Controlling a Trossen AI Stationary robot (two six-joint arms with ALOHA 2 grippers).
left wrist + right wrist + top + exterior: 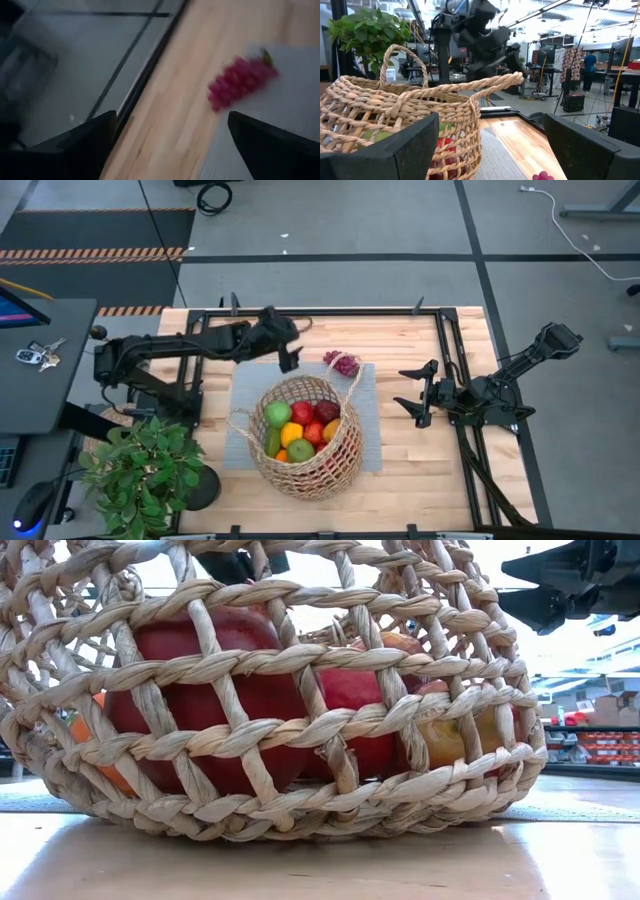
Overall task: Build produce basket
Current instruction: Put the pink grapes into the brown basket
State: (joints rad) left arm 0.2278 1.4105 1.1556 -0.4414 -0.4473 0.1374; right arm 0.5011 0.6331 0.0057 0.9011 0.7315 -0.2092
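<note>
One piece left out: the grapes (343, 363) lie on the grey mat (372, 442) just behind the basket (305, 436), long axis slanting across the mat's corner. My left gripper (290, 352) hangs high up to the left of them, about as far off as the right gripper (418, 395), which waits on the other side. Both sets of fingers spread wide, holding nothing.

No readable text, label, brand or number shows in any view — the distant shelves and boxes in the room beyond are too small to make out.
</note>
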